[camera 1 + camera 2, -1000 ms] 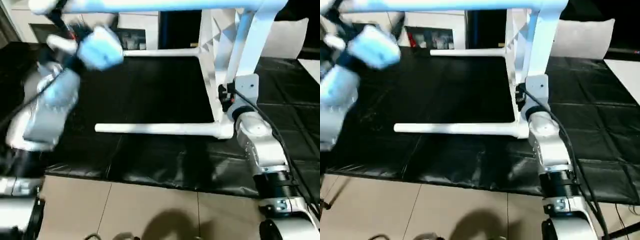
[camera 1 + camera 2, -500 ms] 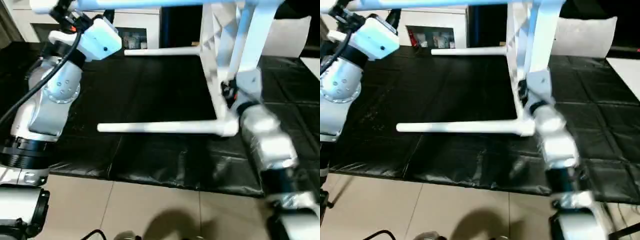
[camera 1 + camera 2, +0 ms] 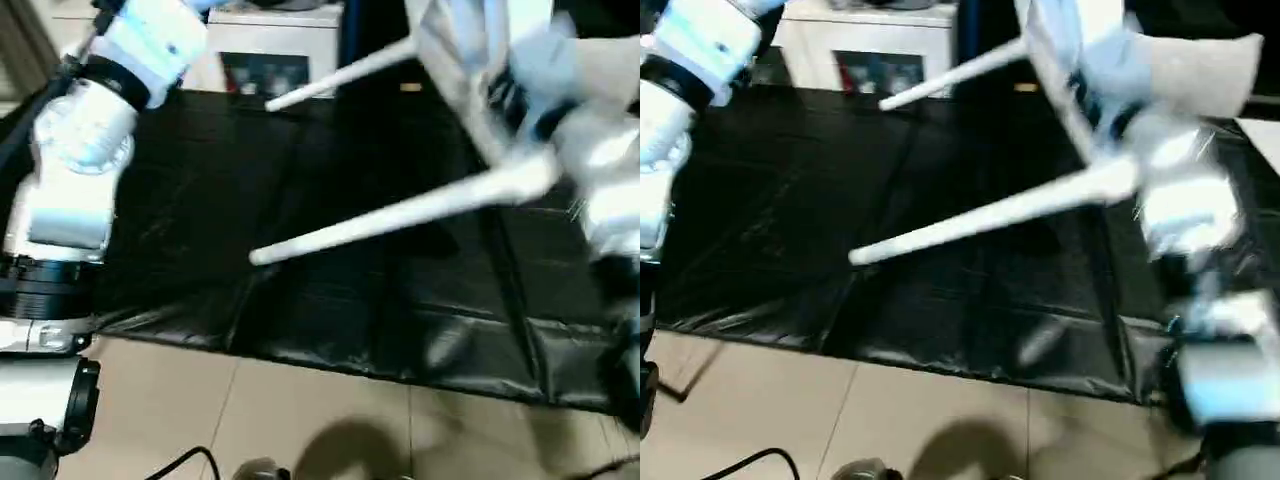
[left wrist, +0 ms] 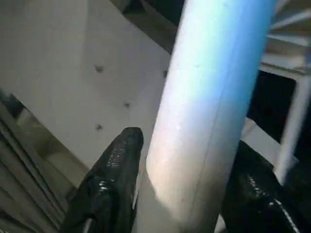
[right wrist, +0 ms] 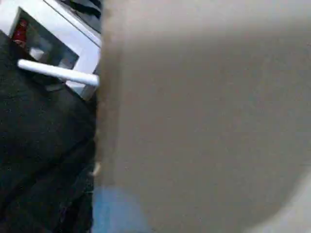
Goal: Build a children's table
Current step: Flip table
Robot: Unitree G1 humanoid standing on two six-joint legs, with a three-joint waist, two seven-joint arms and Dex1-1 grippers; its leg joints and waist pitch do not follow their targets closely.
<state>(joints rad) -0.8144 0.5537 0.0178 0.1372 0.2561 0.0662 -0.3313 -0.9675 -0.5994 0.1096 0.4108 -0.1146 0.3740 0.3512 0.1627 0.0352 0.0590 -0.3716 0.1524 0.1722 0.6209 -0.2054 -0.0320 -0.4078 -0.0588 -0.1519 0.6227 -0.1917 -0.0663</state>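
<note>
your left gripper is closing around a white table leg: in the left wrist view the two black fingers sit on either side of the tube, not yet pressed against it, with the leg running up between them. in the head views the left arm rises at the left side, its white wrist near the top edge.

the children's table is tipped on its side over the black-covered work table, with the white top up at the right and tilted. two legs reach out from it toward the left: the nearer leg slants down across the black cover with its free end low and near the front part of the work table, and the farther leg points toward a white cabinet behind the table. whether the near leg's tip touches the cover, you cannot tell.

your right arm is at the right, blurred, close against the table top where the near leg joins it. the right wrist view has a pale surface right in front of the lens, with one white leg to the side over the black cover. you cannot tell from these pictures how the right jaws stand or whether they hold anything.

beige floor lies in front of the work table.
</note>
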